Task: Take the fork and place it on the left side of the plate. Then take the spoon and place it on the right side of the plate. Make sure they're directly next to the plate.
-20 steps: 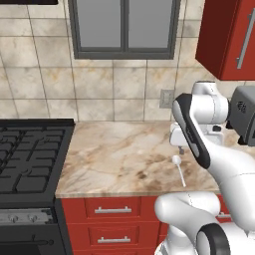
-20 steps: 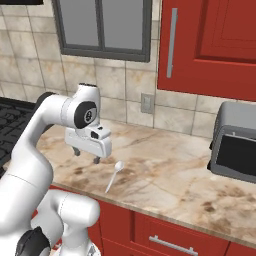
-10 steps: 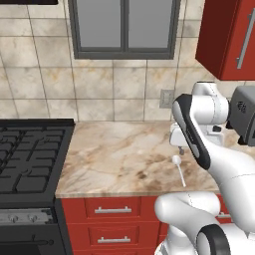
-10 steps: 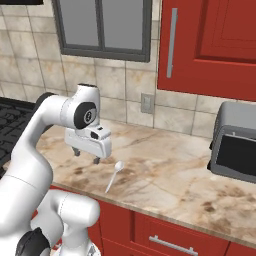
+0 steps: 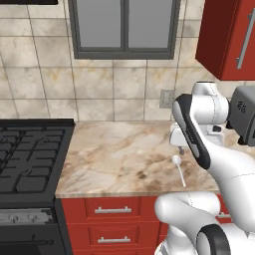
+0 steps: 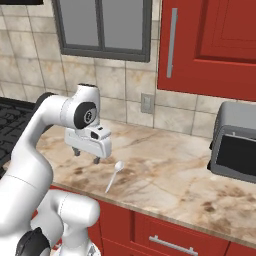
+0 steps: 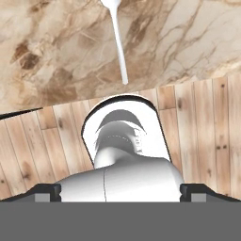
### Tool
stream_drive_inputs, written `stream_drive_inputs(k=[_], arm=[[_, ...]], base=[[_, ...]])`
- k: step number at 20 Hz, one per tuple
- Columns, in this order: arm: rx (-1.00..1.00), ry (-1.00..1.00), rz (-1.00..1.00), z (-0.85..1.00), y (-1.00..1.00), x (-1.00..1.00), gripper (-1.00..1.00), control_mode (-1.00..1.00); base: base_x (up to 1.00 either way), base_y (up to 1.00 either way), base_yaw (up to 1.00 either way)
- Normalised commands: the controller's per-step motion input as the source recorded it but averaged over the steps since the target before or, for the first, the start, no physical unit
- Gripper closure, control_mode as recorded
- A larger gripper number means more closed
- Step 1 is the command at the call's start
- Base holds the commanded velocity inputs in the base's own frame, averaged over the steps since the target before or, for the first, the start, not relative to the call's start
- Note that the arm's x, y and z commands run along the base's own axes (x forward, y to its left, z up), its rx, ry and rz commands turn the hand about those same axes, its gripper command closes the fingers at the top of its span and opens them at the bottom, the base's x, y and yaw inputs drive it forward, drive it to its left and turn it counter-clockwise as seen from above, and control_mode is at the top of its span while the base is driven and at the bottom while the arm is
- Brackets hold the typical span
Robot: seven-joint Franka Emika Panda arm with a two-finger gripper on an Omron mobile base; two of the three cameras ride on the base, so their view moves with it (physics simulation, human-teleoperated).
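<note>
A small white spoon (image 5: 178, 170) lies on the marble counter (image 5: 119, 154) near its front edge, bowl toward the wall and handle toward the edge. My gripper (image 6: 86, 156) hovers high above the counter, open and empty, in line with the spoon (image 6: 113, 178) and on my side of it. In the hand view the spoon (image 7: 118, 47) lies at the top, its handle ending near the counter's edge, and the dark fingertips (image 7: 47, 190) stand wide apart at the bottom. The fork and the plate are out of view.
A black stove (image 5: 30, 154) adjoins the counter on the left. A grey toaster oven (image 6: 234, 150) stands at the right end. Red wall cabinets (image 6: 210, 45) hang above it, and red drawers (image 5: 109, 211) sit below the counter.
</note>
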Motion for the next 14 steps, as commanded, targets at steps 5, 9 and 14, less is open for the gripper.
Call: stream_drive_inputs(k=[5,9,14], arm=[[0.0,0.0,0.0,0.0,0.0,0.0,-1.0,-1.0],[0.0,0.0,0.0,0.0,0.0,0.0,-1.0,-1.0],[0.0,0.0,0.0,-0.09,-0.18,0.17,-1.0,-1.0]], base=[[0.0,0.0,0.0],[0.0,0.0,0.0],[0.0,0.0,0.0]])
